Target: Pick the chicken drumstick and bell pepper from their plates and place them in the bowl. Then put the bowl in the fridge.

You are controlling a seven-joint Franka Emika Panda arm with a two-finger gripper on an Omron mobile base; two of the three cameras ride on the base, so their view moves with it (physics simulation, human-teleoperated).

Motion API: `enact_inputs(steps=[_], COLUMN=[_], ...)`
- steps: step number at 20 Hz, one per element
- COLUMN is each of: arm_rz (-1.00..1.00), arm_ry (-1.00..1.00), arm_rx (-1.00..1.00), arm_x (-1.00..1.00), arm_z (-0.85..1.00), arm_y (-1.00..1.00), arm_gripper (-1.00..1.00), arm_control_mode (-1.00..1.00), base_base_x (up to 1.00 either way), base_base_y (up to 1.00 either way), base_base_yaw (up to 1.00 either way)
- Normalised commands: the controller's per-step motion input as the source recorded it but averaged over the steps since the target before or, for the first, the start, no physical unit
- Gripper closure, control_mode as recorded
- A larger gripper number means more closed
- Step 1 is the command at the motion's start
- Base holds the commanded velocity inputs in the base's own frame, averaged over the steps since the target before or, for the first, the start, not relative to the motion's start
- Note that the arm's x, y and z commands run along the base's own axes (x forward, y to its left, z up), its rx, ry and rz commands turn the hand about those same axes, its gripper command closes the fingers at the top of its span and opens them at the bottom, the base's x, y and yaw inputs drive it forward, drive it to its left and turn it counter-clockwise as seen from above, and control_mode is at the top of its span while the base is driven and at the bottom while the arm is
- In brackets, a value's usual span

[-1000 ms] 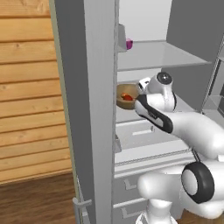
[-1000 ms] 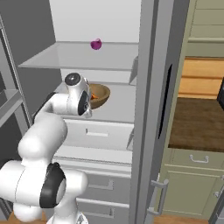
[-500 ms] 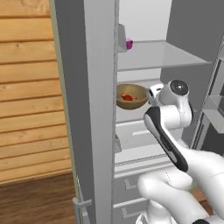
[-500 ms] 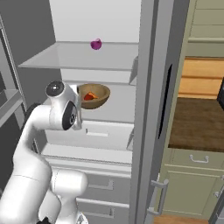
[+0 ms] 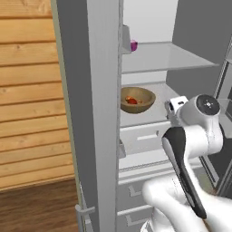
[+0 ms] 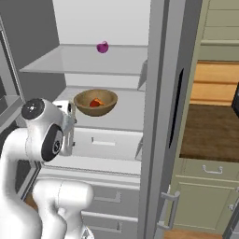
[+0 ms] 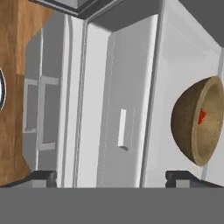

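In the hand view we see our gripper [image 7: 111, 177] with its jaws spread wide, the two dark fingertips [image 7: 43, 177] standing far apart at the bottom corners with nothing between them; they hold nothing and touch nothing. Between them lies the white front of a fridge drawer [image 7: 124, 109] with its recessed handle slot [image 7: 122, 129].

The bowl [image 5: 137, 99] sits on the white shelf [image 5: 158, 106] inside the fridge [image 5: 102, 90], above the drawers, well clear of our hand. In the right base view the bowl [image 6: 95, 101] rests on the same shelf, with the clear shelf [image 6: 84, 60] above it. Inside the bowl we make out the red bell pepper [image 5: 131, 100] and, against it, a small orange bit that looks like the chicken drumstick [image 6: 99, 101], though at this size we cannot separate the two with any certainty. In the hand view the bowl [image 7: 197, 120] appears turned on its side at the right edge, with a red wedge [image 7: 201, 117] showing over its rim.

A small purple object [image 6: 102, 46] sits at the back of the clear upper shelf. The fridge door edge [image 6: 161, 116] stands open beside us, with sage-green cabinets [image 6: 205, 200] past it on the right and a wooden plank wall [image 5: 27, 99] on the left.

We find no brand, label or writing that we can read on the fridge, the bowl or the arm.
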Motion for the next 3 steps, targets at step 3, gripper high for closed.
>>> enact_inputs(steps=[3], arm_rz=[-0.02], arm_ry=[-0.13], arm_rx=[0.01], arm_x=[-1.0], arm_z=[-0.11], arm_y=[0.0], arm_gripper=[-1.0], arm_control_mode=[-1.0], base_base_x=[0.0], base_base_y=[0.0], base_base_yaw=[0.0])
